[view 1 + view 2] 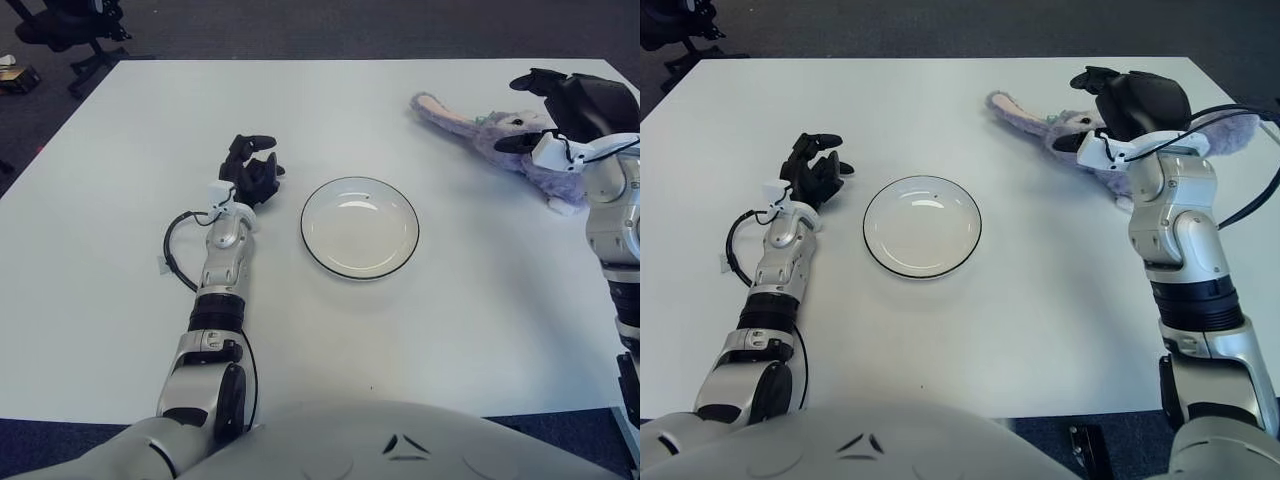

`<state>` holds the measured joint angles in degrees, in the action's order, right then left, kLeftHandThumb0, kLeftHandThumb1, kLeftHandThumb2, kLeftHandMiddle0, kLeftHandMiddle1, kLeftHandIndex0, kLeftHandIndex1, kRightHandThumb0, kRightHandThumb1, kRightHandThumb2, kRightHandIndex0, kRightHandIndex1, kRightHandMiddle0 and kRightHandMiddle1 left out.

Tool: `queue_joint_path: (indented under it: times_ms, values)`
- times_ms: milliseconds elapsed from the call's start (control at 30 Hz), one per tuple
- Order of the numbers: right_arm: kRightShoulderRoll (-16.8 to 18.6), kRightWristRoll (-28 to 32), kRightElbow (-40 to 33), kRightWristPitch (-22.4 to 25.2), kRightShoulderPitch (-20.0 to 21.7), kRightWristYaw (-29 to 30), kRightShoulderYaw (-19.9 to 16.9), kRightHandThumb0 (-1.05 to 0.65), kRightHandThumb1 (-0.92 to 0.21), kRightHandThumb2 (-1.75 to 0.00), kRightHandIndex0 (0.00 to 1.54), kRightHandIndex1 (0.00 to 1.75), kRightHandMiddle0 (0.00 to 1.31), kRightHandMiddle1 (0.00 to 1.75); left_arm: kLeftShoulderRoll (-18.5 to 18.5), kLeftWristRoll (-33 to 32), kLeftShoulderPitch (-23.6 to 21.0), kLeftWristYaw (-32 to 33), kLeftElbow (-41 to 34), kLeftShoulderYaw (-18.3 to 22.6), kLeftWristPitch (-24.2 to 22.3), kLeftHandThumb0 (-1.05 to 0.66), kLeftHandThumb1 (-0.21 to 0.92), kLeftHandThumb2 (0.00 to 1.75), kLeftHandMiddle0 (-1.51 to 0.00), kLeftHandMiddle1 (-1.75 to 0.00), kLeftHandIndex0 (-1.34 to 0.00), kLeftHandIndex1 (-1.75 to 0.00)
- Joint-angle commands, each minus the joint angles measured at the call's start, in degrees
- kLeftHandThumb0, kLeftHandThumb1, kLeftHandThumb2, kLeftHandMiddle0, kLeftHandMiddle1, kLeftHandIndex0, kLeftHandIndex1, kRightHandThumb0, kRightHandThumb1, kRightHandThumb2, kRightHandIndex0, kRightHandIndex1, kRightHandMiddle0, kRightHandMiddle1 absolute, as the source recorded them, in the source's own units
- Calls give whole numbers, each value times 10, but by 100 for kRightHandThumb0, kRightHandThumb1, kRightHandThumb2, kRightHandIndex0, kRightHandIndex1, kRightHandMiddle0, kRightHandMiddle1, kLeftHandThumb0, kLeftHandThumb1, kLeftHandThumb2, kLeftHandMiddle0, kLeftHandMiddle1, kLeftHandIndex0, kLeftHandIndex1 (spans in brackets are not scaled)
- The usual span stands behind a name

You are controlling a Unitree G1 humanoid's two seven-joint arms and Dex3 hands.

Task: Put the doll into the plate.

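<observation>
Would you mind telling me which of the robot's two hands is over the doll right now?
The right hand, over the purple plush doll at the table's far right; the left hand shows left of the plate.

Office or lab room: wide white desk, dark carpet floor, black wheeled office chair far left.

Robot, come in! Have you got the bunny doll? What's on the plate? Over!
Right hand over the doll, fingers open, no grip yet. Left hand idle left of the plate. Plate bare. Nothing between doll and plate.
</observation>
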<state>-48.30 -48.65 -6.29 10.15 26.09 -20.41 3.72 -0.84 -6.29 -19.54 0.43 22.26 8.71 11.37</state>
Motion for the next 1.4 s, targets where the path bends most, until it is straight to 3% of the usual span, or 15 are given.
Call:
queue_joint_path:
  times_ms: [0, 100, 233, 600, 733, 1067, 1167, 1367]
  values:
    - [-16, -13, 15, -6, 13, -9, 7, -79, -92, -27, 42, 0, 40, 6, 3, 3, 20, 4, 7, -2, -9, -1, 63, 75, -53, -160, -46, -135]
    - [-17, -13, 17, -7, 15, -10, 8, -79, -92, -28, 42, 0, 40, 6, 3, 3, 20, 4, 7, -2, -9, -1, 63, 75, -53, -160, -46, -134]
    - [-35, -34, 70, -19, 42, -24, 31, -84, -92, -34, 40, 0, 37, 4, 3, 3, 23, 5, 3, -2, -10, -1, 63, 75, -54, -160, -46, -134]
    - [-37, -40, 82, -22, 52, -34, 40, -88, -92, -37, 39, 0, 35, 2, 3, 4, 24, 5, -1, -3, -13, -1, 63, 75, -54, -160, -46, -134]
    - [-20, -67, 172, -29, 105, -13, 79, -89, -92, -38, 39, 0, 35, 2, -1, 0, 23, 1, 2, 0, -14, -1, 63, 75, -54, -160, -46, -134]
    - [-4, -80, 215, -16, 134, 10, 101, -91, -92, -39, 40, 0, 33, 1, -6, -8, 20, -10, 11, 7, -15, -1, 63, 75, -54, -160, -45, -135]
    - [29, -99, 300, 2, 174, 63, 121, -92, -92, -40, 40, 0, 33, 0, -13, -16, 13, -21, 25, 14, -12, -1, 65, 72, -55, -157, -44, -135]
    - [42, -97, 357, 4, 201, 94, 136, -93, -92, -43, 40, 0, 32, 0, -17, -19, 8, -26, 38, 18, -4, -1, 66, 70, -57, -155, -43, -136]
